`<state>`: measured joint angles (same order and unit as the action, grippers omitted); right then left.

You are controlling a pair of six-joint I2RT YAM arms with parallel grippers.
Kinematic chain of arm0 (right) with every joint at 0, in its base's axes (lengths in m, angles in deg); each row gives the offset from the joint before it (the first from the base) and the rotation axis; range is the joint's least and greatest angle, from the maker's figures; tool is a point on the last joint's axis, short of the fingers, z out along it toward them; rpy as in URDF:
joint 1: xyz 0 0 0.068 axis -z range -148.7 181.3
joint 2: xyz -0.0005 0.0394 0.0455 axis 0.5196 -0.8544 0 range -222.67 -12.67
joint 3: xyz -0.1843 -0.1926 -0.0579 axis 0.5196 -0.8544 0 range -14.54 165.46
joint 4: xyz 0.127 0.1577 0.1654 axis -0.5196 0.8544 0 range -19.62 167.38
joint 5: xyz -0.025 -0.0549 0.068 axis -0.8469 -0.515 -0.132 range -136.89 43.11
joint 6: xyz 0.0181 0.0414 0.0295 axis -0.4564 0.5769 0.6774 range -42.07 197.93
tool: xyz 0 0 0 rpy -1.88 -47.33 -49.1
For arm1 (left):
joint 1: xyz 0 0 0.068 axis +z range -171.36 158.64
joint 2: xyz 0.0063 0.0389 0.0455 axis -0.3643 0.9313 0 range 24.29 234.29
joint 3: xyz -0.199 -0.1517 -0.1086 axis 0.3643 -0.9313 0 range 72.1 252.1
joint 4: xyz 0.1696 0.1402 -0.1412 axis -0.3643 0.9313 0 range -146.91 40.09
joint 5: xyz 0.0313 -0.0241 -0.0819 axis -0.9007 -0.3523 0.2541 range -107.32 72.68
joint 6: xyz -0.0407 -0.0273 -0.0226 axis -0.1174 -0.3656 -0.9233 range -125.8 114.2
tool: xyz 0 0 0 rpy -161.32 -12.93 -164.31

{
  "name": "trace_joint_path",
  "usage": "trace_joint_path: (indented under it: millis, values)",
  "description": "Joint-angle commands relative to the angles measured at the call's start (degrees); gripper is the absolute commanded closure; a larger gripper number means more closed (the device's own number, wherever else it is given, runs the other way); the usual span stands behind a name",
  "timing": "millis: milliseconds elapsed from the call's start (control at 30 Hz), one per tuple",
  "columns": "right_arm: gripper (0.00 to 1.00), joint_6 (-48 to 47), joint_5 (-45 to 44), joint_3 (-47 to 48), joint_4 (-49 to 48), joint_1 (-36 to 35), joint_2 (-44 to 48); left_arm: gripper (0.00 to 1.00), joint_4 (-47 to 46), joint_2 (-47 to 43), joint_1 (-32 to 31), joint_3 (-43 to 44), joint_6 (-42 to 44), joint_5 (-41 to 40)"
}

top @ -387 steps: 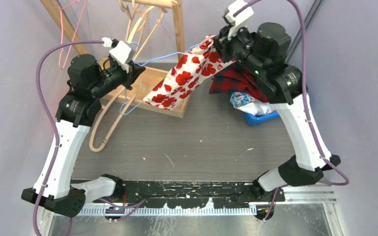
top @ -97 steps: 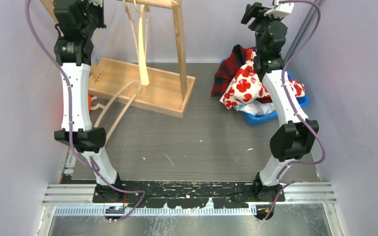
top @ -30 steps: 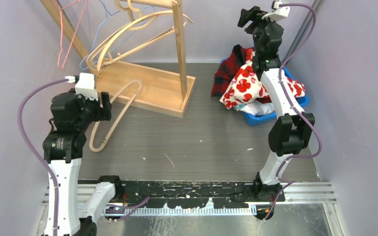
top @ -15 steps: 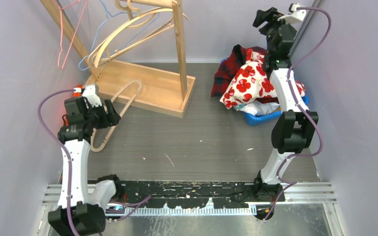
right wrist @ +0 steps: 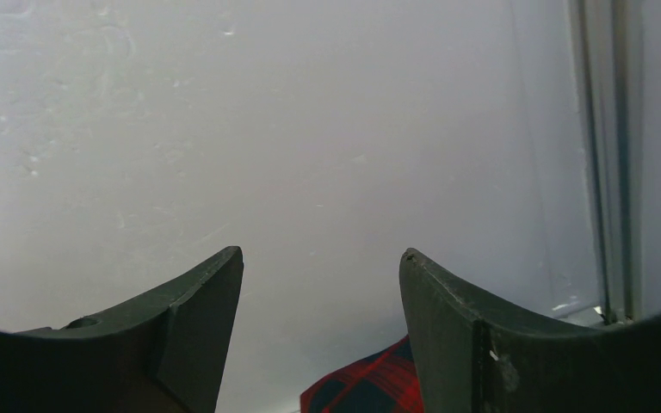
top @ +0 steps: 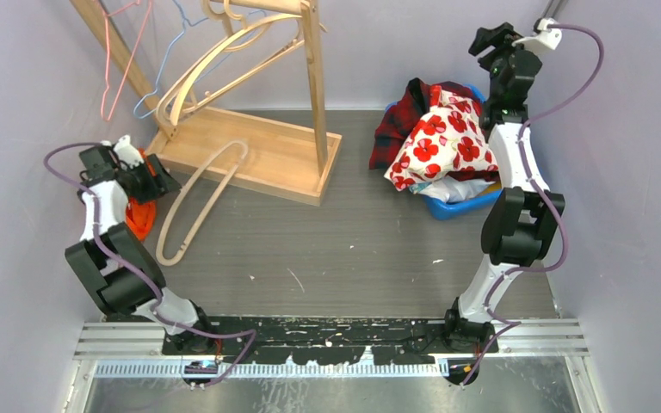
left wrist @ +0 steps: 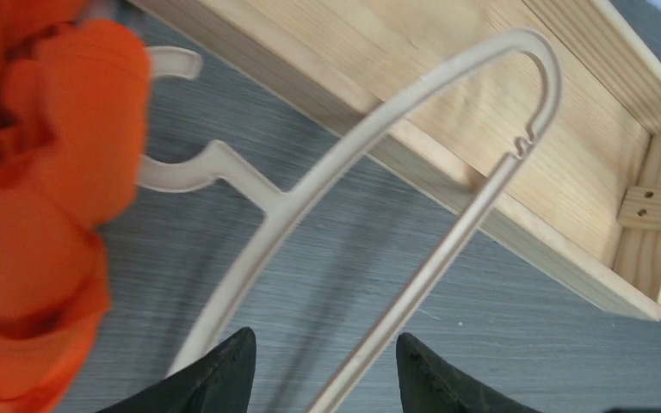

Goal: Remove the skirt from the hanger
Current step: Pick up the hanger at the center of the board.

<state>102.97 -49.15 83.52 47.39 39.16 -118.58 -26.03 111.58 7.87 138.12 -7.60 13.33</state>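
- The skirt [top: 443, 142], white with red flowers, lies bunched on top of a heap of clothes in the blue bin [top: 458, 207] at the far right of the table; no hanger is in it and neither claw touches it.
- A red tartan garment [top: 398, 126] lies just beside the skirt in the same heap, spilling over the bin's left edge.
- The beige hanger [top: 196, 200] lies bare on the grey table [top: 353, 258]; its hook is near the left edge, and its far end rests on the wooden rack base [top: 262, 159].
- The left gripper [left wrist: 323, 344] hangs low over that hanger; its jaws are spread and pinch nothing; in the wrist view one bar of the hanger runs beneath the gap between them.
- An orange cloth [left wrist: 34, 215] lies at the left, touching the hanger's hook end.
- The right gripper [right wrist: 321, 254] is raised high above the bin and points at the back wall [right wrist: 310, 129]; its jaws are spread and empty; only a scrap of tartan shows below them.
- A pink wire hanger [top: 116, 60] and a blue wire hanger [top: 170, 53] hang on the rack; wooden hangers [top: 224, 60] hang beside them.
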Motion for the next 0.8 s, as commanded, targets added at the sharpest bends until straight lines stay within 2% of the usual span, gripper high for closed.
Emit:
trace_joint_path:
  millis: [0,133,233,367,533,767]
  values:
    - [0.28,0.9,0.4,-1.4,-4.0,1.0,0.5,0.39,-0.7,2.8,3.1,6.5,5.1,5.6]
    - [0.28,0.5,0.3,-1.4,-3.8,1.0,0.2,0.39,5.1,7.1,3.0,8.9,11.9,6.5]
    - [0.28,-0.3,0.2,-1.1,-3.6,1.1,0.3,0.37,1.2,8.2,3.1,5.5,11.6,6.9]
    - [0.28,-1.9,0.0,-1.0,-2.8,1.0,0.8,0.34,2.5,11.9,3.2,5.8,15.0,7.5]
    - [0.28,-3.6,-0.2,-1.8,-2.1,1.1,2.0,0.28,7.0,17.2,3.2,9.7,19.6,9.6]
    - [0.28,-5.1,-0.4,-2.0,-1.1,1.4,2.7,0.27,9.2,21.4,3.4,14.6,22.0,9.3]
